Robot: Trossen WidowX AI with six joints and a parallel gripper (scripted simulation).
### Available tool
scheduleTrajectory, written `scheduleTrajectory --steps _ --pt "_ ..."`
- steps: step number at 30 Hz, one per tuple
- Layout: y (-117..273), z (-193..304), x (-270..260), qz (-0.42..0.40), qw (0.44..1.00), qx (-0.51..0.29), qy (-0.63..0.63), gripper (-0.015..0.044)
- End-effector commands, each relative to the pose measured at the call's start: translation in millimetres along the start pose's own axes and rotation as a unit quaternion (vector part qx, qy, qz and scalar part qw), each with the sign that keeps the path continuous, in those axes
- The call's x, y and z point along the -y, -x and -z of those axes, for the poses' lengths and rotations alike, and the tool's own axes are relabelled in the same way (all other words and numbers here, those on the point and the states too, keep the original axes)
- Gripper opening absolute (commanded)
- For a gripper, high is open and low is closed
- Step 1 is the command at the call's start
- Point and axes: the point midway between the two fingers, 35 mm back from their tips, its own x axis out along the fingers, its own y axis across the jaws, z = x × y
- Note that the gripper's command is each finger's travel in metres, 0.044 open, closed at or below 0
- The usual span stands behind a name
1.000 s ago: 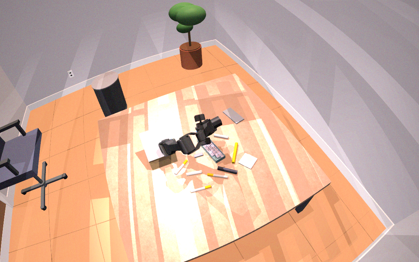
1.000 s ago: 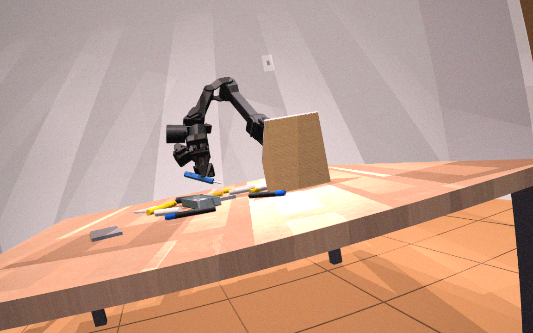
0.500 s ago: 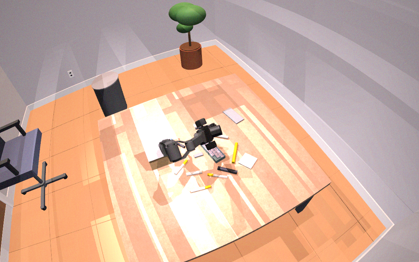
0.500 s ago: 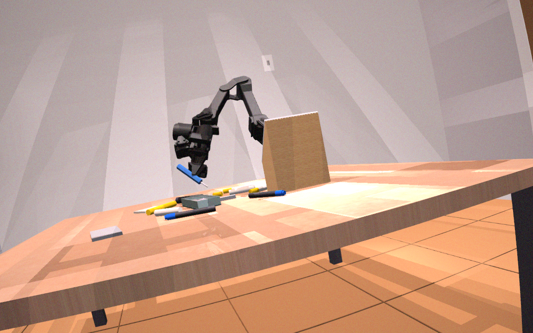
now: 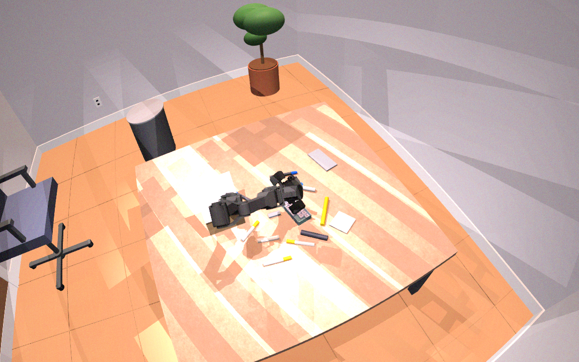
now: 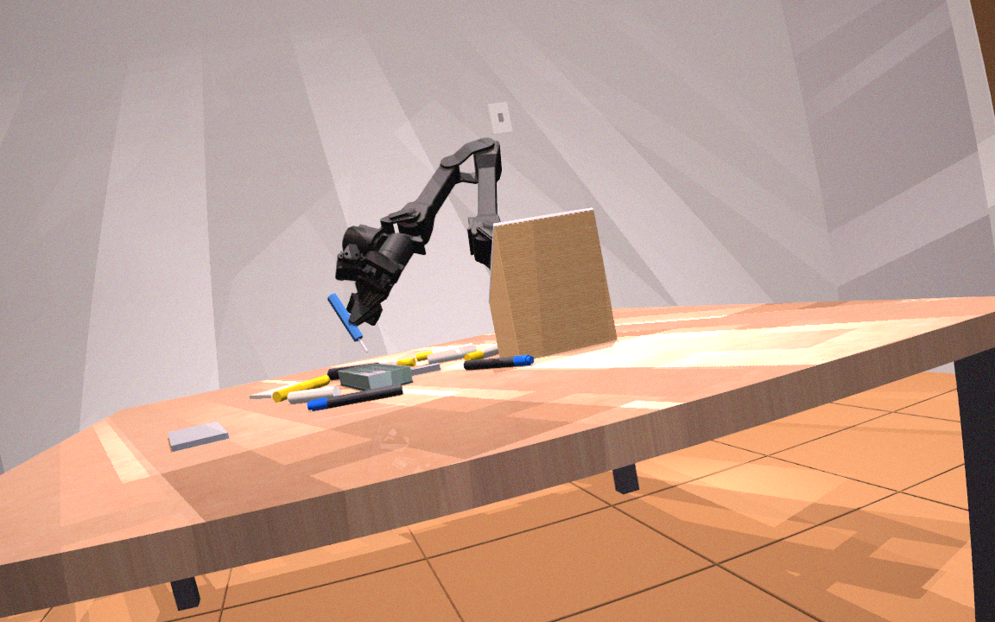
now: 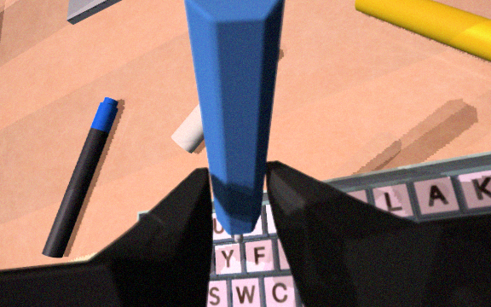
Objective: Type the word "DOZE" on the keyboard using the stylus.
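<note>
My gripper (image 6: 357, 318) (image 7: 238, 176) is shut on the blue stylus (image 6: 343, 315) (image 7: 239, 107). The stylus is tilted, its thin pale tip pointing down, and hangs above the keyboard in the exterior view. The keyboard (image 5: 300, 218) (image 6: 374, 377) (image 7: 403, 170) lies on the desk; the arm hides part of it in the top view. In the wrist view the tip shows over the keys just below U, near Y and F. The keys L, A, K, S, W and C also show. The fingers hide several keys between; D, O, Z and E are not visible.
A black marker with a blue cap (image 6: 354, 398) (image 7: 79, 183) and a white marker (image 6: 313, 395) (image 7: 189, 132) lie beside the keyboard. A yellow marker (image 5: 324, 210) (image 6: 300, 388) (image 7: 446, 27) lies beyond. A desk calendar (image 6: 551, 286) stands near the arm's base. Several other pens lie around.
</note>
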Motion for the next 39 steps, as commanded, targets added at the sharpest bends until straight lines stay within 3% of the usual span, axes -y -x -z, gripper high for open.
scheduleTrajectory --steps 1,17,39 --pt "8.4 -1.5 9.1 0.022 0.999 0.031 0.033 0.0000" --pt "46.3 -6.7 48.0 0.151 0.967 0.121 0.165 0.0000" --pt "25.1 17.0 62.9 0.153 0.966 0.121 0.168 0.0000"
